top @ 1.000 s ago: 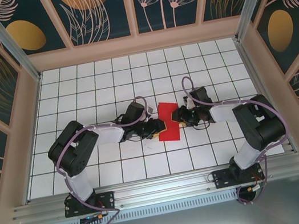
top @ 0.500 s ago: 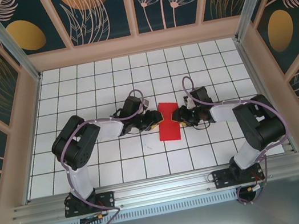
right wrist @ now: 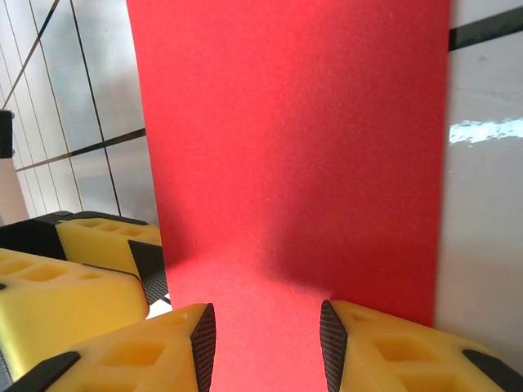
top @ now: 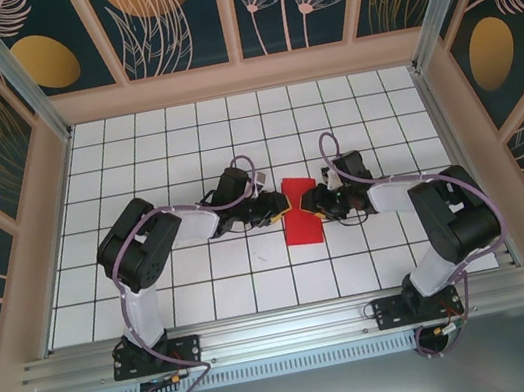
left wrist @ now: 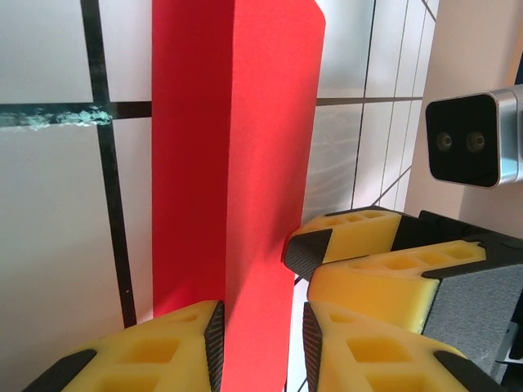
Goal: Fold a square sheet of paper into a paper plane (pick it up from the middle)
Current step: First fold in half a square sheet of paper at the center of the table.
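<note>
Bright even light, glare streaks on the glossy tiles, soft shadow across the red paper

Far and near of the red sheet of paper the tabletop lies open. At its middle my left fingers and right fingers crowd in, nearly touching, I think. The right wall hems my right elbow.

The left arm and right arm bend at the elbow and turn inward. The left gripper and right gripper face each other, tips near. The right gripper's jaws stand partly apart. The left gripper's jaws are narrower, with red paper between them; contact is unclear.
</note>
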`<state>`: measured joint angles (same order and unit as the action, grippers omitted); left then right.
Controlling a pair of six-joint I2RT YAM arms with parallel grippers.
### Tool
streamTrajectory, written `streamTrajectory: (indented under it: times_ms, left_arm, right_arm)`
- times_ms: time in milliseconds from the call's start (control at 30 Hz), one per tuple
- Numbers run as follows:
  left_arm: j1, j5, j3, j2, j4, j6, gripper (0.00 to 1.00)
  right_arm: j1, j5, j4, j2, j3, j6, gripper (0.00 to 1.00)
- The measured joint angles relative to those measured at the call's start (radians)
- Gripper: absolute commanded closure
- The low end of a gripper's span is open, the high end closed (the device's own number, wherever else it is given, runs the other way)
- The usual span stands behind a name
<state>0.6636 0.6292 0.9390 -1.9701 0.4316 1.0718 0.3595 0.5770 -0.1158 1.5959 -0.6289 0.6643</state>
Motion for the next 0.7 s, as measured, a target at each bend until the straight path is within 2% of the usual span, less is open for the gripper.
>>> streamTrajectory:
  times_ms: [267, 367, 533, 600, 700]
  left_arm:
    - [0.0, 0.021, 0.0, -0.028, 0.048, 0.031, 0.67]
    - [0.0, 0.022, 0.0, -0.036, 0.051, 0.038, 0.74]
    - [0.0, 0.026, 0.001, -0.037, 0.057, 0.04, 0.94]
    - [0.0, 0.027, 0.003, -0.039, 0.058, 0.037, 0.99]
    - [0.0, 0.025, 0.006, -0.039, 0.056, 0.028, 1.0]
  right_arm:
    - [0.0, 0.0, 0.0, 0.0, 0.0, 0.0, 0.58]
    - [-0.001, 0.0, 0.0, 0.0, 0.0, -0.001, 0.58]
    - [-0.008, 0.001, 0.0, 0.0, 0.0, -0.003, 0.58]
    - [-0.009, 0.002, 0.0, 0.0, 0.0, -0.003, 0.58]
    - [-0.015, 0.001, 0.013, -0.017, 0.0, -0.003, 0.58]
